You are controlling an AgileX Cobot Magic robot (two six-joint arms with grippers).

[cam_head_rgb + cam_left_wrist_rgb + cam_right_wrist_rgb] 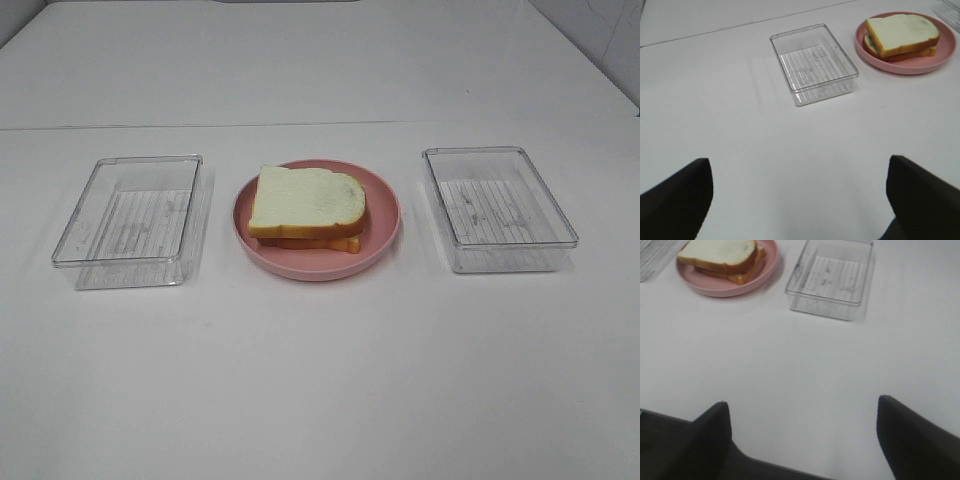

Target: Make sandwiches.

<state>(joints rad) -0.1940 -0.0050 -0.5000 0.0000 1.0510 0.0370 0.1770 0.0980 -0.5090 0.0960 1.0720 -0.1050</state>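
A stacked sandwich with a white bread slice on top and orange-brown crust lies on a round pink plate in the middle of the table. It also shows in the left wrist view and the right wrist view. The fillings are mostly hidden under the top slice. Neither arm shows in the exterior high view. My left gripper is open and empty, well short of the left tray. My right gripper is open and empty, well short of the right tray.
An empty clear plastic tray stands left of the plate, also seen in the left wrist view. A second empty clear tray stands right of the plate, also seen in the right wrist view. The table is white.
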